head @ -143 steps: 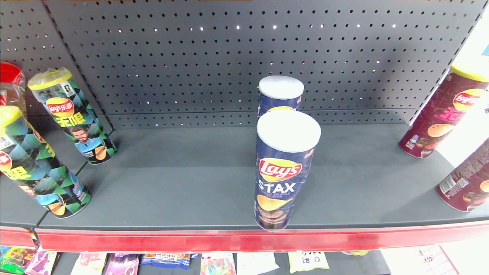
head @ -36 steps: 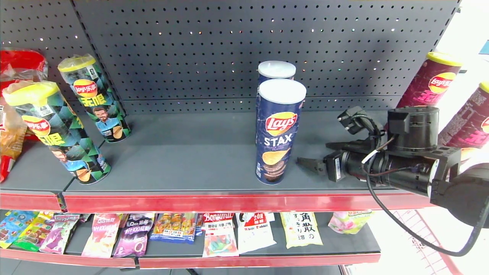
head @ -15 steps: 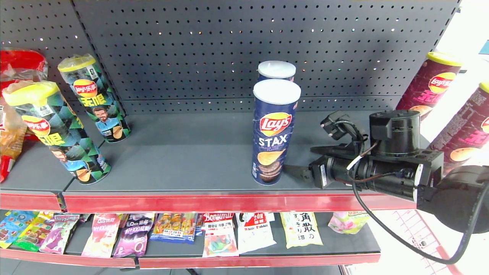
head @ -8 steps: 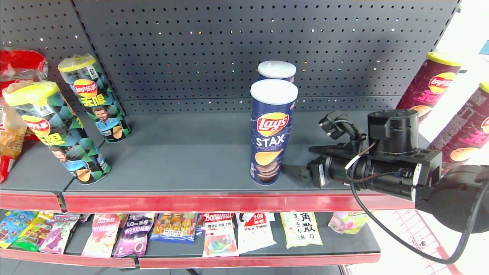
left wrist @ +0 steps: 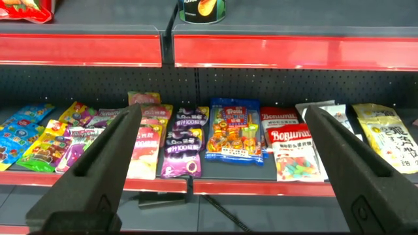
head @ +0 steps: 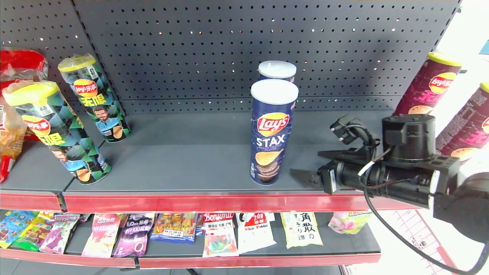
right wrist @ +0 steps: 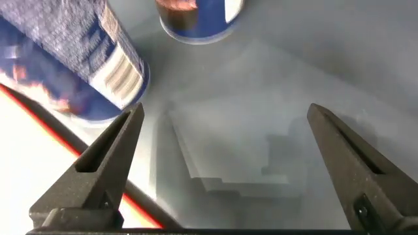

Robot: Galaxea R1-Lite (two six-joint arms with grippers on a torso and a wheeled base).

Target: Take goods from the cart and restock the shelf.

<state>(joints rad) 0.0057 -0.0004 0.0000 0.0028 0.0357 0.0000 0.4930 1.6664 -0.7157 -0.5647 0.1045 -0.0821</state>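
- Grey pegboard (head: 191, 49) backs the shelf (head: 183, 152) you are restocking, and a red lip (head: 191, 202) runs along its front edge.
- Your front blue can (head: 272, 133) stands upright near that lip, about mid-shelf. The rear blue can (head: 277, 70) stands directly at its 12 o'clock, close to the pegboard.
- Your right gripper (head: 308, 164) lies low over the deck at the front can's 4 o'clock, pointing toward 9 o'clock. Its fingers are spread wide, and the nearer tip is just beside the can's base but apart from it.
- From the right wrist, that gripper (right wrist: 223, 111) frames bare grey deck, with both blue cans beyond its tips.
- Two green cans (head: 95, 99) stand well off at the 9 o'clock side, and two maroon cans (head: 428, 84) at 2 o'clock.
- Your left gripper (left wrist: 222, 109) sits below the deck, fingers spread, facing snack packets (left wrist: 228, 134) on the lower shelf (head: 344, 244).
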